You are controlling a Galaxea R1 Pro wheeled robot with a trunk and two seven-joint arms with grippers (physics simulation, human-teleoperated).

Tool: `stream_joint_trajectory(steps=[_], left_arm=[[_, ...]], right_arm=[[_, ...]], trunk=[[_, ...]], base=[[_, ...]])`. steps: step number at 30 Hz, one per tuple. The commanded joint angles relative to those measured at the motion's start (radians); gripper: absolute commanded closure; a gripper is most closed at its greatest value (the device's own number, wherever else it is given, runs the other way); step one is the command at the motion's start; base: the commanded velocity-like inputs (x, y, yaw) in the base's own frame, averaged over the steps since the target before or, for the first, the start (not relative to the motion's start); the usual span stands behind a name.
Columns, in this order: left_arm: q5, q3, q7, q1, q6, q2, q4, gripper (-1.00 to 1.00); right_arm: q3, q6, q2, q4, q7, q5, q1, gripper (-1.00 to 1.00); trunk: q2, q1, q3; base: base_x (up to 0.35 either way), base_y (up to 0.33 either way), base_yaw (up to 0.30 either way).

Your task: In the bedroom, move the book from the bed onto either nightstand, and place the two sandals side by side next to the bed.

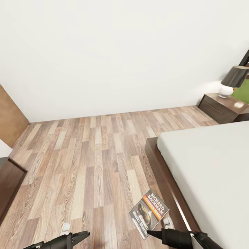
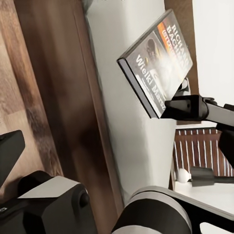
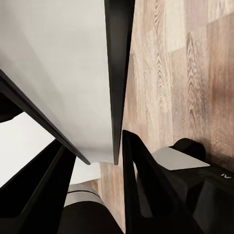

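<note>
From my head camera I'm looking down over the wood-plank floor (image 1: 90, 162) of the bedroom, white wall (image 1: 121, 52) at the far side. The bed (image 1: 214, 173) runs along my right, grey mattress on its dark frame. The book (image 1: 149, 212) hangs in the air at the near right, just off the bed frame's edge, cover up, "Richard Bachman" readable. My right claw (image 1: 152, 233) has it pinched by its near corner, dark fingers clamped on the cover's edge. My left claw (image 1: 81, 236) pokes in at the near left, over the floor; I cannot tell whether it is open or closed. Far right, a nightstand (image 1: 224, 109) stands against the wall with a lamp (image 1: 232, 81) on top, dark shade, white base. A brown wall panel (image 1: 10, 117) and a dark cabinet (image 1: 9, 183) sit at the left edge.

Left wrist camera: I see the book (image 2: 158, 63) tilted, spine and cover showing, with the right claw (image 2: 168, 108) closed on its lower corner. Bed frame (image 2: 63, 97) and mattress behind it.

Right wrist camera: the book's pale page edge, bordered by its dark covers (image 3: 118, 73), fills the gap between the fingers (image 3: 141, 180), floor (image 3: 190, 73) on the right.
</note>
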Motion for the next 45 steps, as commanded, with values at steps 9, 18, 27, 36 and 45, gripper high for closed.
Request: stream_joint_trajectory(steps=[9,18,27,36,45], left_arm=[[0.008,-0.009,0.036,0.0,-0.002,0.0,0.001,-1.0],[0.011,-0.009,0.086,0.0,-0.067,-0.001,0.003,-1.0],[0.013,-0.005,0.094,0.0,-0.072,-0.001,0.0,-1.0],[0.017,-0.002,0.097,0.0,-0.071,-0.008,-0.016,-1.0],[0.02,-0.005,0.131,0.001,-0.077,-0.035,0.003,-1.0]], right_arm=[[0.007,-0.072,-0.02,0.004,0.006,-0.011,0.0,1.0],[0.007,-0.078,-0.023,0.005,0.003,-0.011,0.0,1.0],[0.007,-0.079,-0.023,0.006,0.002,-0.011,0.0,1.0],[0.004,-0.078,-0.024,0.065,0.002,-0.013,0.0,1.0],[0.003,-0.077,-0.025,0.074,0.002,-0.013,0.0,1.0]], trunk=[[0.0,0.0,0.014],[0.0,0.0,0.028],[0.0,0.0,0.043],[0.0,0.0,0.058],[0.0,0.0,0.072]], base=[[0.0,0.0,0.0],[0.0,0.0,0.0],[0.0,0.0,0.0],[0.0,0.0,0.0],[0.0,0.0,0.0]])
